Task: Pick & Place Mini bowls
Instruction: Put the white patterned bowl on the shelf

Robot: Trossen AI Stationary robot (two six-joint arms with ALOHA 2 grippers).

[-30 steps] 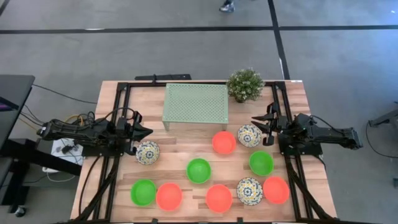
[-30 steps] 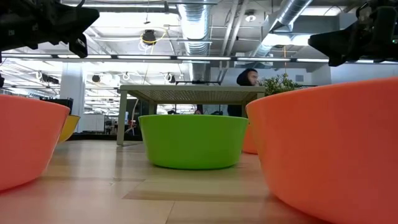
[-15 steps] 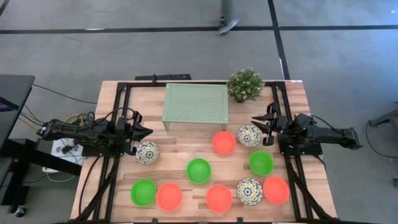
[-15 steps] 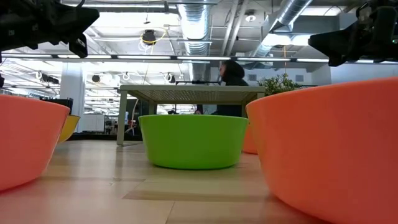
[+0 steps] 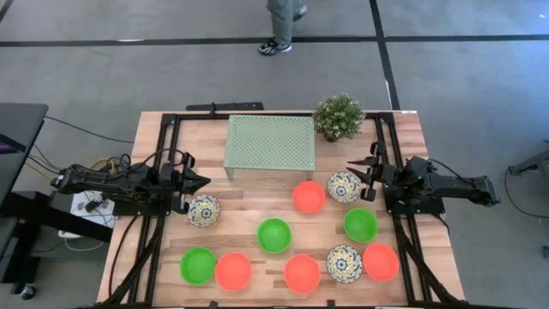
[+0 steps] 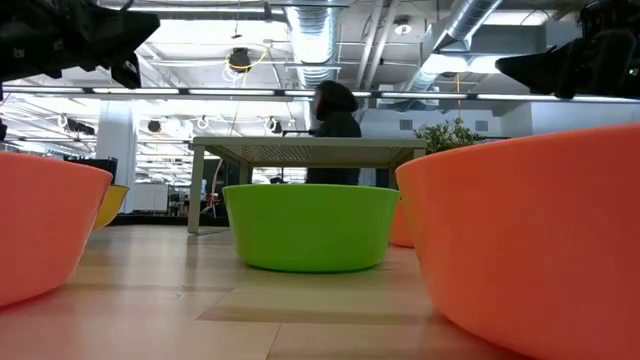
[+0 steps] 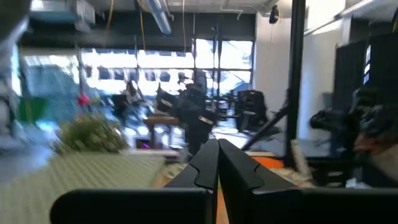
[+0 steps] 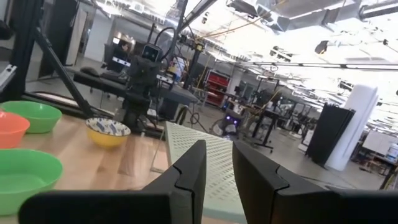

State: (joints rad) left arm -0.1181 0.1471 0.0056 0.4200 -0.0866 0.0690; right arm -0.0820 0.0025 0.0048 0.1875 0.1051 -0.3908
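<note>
Nearest the table's front edge runs a row of mini bowls: a green bowl (image 5: 197, 264), three red-orange bowls (image 5: 232, 270) (image 5: 301, 273) (image 5: 380, 262) and a patterned bowl (image 5: 344, 263), lying apart from one another, probably so each can be picked singly. Behind them stand two more green bowls (image 5: 274, 235) (image 5: 360, 225) in the middle of the wooden table (image 5: 249, 197), none of them held.

Farther back, the left gripper (image 5: 202, 181) hangs above the left side, its fingers pressed together and empty, just beside a patterned bowl (image 5: 203, 210) (likely its nearest candidate). Opposite, the right gripper (image 5: 353, 167) hovers with its fingers spread part-way and nothing between them, close to another patterned bowl (image 5: 344, 186) and a red-orange bowl (image 5: 309, 196).

At the back stand a pale green perforated stand (image 5: 269, 142), presumably where the bowls are to go, and a small potted plant (image 5: 338, 116). Beyond the table a person (image 5: 280, 21) walks across the floor.
</note>
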